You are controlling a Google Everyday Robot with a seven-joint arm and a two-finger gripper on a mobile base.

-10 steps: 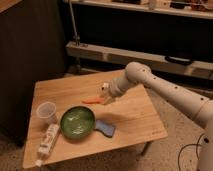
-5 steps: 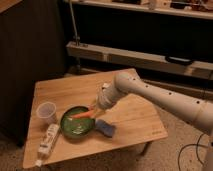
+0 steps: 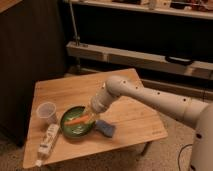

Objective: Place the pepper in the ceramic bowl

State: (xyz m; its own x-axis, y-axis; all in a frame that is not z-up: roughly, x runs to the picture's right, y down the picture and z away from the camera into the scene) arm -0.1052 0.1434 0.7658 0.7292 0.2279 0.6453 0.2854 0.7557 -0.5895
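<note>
Camera view looks down on a light wooden bench [image 3: 125,107] that fills the lower middle of the frame, with dark shelving across the upper part. A white robot arm [image 3: 150,97] comes in from the lower right and slants toward the centre, ending in the gripper [image 3: 91,114], which sits over the right edge of the round, glossy green ceramic bowl [image 3: 70,131]. How far apart its jaws stand cannot be told, nor whether they have hold of anything.

The slim orange-red pepper [image 3: 76,120] lies inside the bowl, stretched roughly left to right across the green inner surface, its right end just beside the gripper tip. Whether that end touches the gripper is not clear.

A clear plastic cup [image 3: 46,112] stands upright to the upper left of the bowl, near its rim. A clear bottle with a white cap and a printed label lies to the lower left of the bowl, near the bench's front left edge. A small blue object [image 3: 106,128] rests on the bench just to the right of the bowl, below the gripper.
</note>
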